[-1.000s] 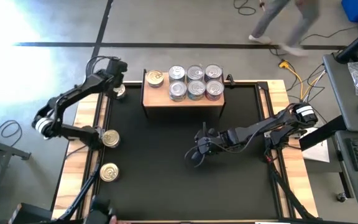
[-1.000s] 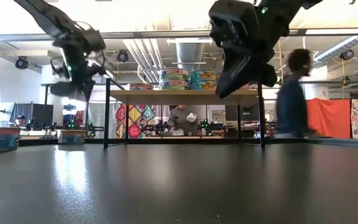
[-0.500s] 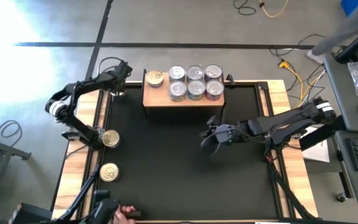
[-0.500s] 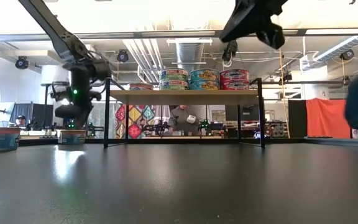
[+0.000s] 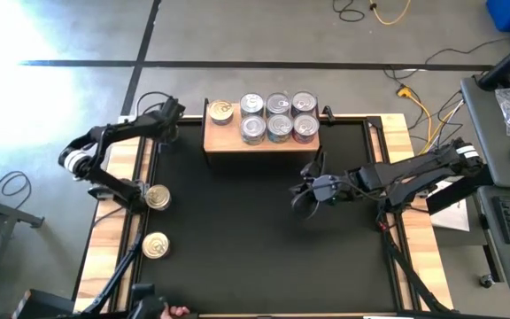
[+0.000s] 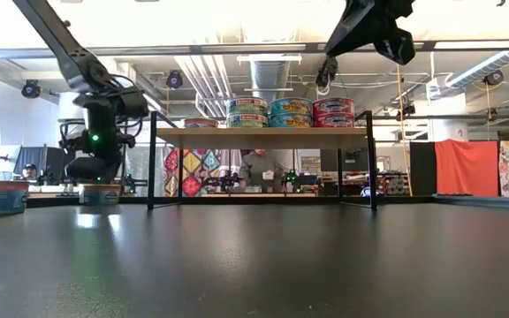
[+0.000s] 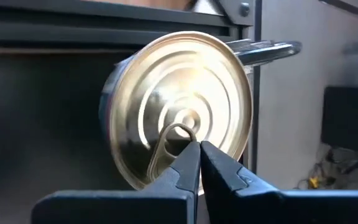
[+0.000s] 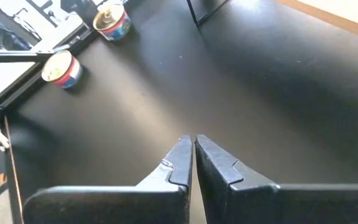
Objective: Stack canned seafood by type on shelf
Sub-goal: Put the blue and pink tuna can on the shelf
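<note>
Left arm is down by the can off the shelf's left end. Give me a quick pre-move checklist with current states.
1. Left gripper lined up on the gold-lidded can: ok, fingertips at its pull tab.
2. Left fingers open for a grasp: not ok, shut.
3. Can held: not ok, nothing between the fingers.
4. Free space on the shelf: ok, bare wood beside the lone gold can.
5. Right gripper out of the way: ok, shut, over bare table.
6. Two cans waiting at the left edge: ok.
</note>
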Robot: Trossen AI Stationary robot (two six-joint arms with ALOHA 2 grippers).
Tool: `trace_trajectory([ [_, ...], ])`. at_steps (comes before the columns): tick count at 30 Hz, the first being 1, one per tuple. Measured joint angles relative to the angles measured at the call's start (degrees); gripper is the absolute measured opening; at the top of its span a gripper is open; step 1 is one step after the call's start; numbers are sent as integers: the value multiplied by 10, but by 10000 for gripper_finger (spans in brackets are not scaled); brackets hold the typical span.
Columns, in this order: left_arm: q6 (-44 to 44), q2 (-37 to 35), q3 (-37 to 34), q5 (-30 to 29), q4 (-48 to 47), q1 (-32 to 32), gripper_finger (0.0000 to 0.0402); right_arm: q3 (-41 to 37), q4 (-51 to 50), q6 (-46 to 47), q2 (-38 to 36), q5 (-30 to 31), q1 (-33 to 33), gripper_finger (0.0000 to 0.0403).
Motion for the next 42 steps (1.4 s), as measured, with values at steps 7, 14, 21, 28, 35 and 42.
trace_trajectory([
  [7,-38,-104,-77,7,-16,-29,0,0,-28,-24,0,0,0,13],
  [14,-121,-227,-162,-5,-78,-89,0,0,-49,-59,0,0,0,13],
  [21,-158,-346,-205,-4,-149,-173,0,0,-49,-103,0,0,0,13],
  [28,-143,-421,-206,7,-268,-264,0,0,-48,-119,0,0,0,13],
  [35,-68,-454,-217,32,-282,-349,0,0,-48,-119,0,0,0,13],
  [42,-54,-452,-203,13,-313,-412,0,0,-47,-118,0,8,-1,13],
])
